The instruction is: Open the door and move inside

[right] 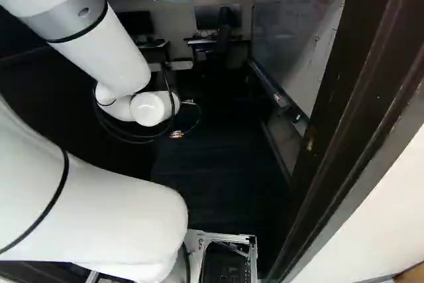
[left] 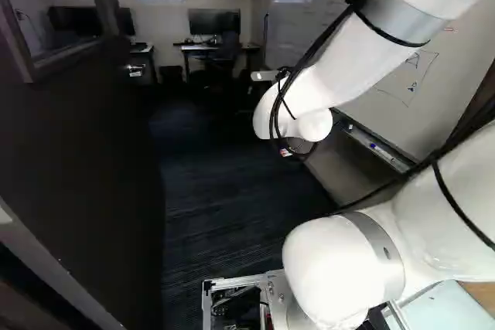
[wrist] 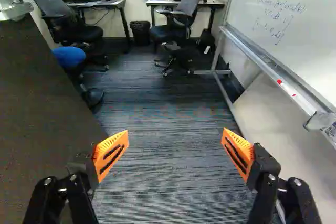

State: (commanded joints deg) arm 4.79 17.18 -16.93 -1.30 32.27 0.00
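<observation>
Striped carpet [wrist: 163,98] | flat dark door [wrist: 42,108], open | smooth whiteboard [wrist: 294,35] | tool [wrist: 175,139] spread wide, slotted orange pads [wrist: 109,156]

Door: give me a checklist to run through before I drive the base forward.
1. Door swung open: ok.
2. Pincer off the door handle: ok, its fingers stand apart with nothing gripped.
3. Base front clear of the door frame: cannot tell, the gap looks tight.
4. Arm clear of the whiteboard for the drive: cannot tell.
5. Blue seat off the route: cannot tell, the door partly hides it.
</observation>
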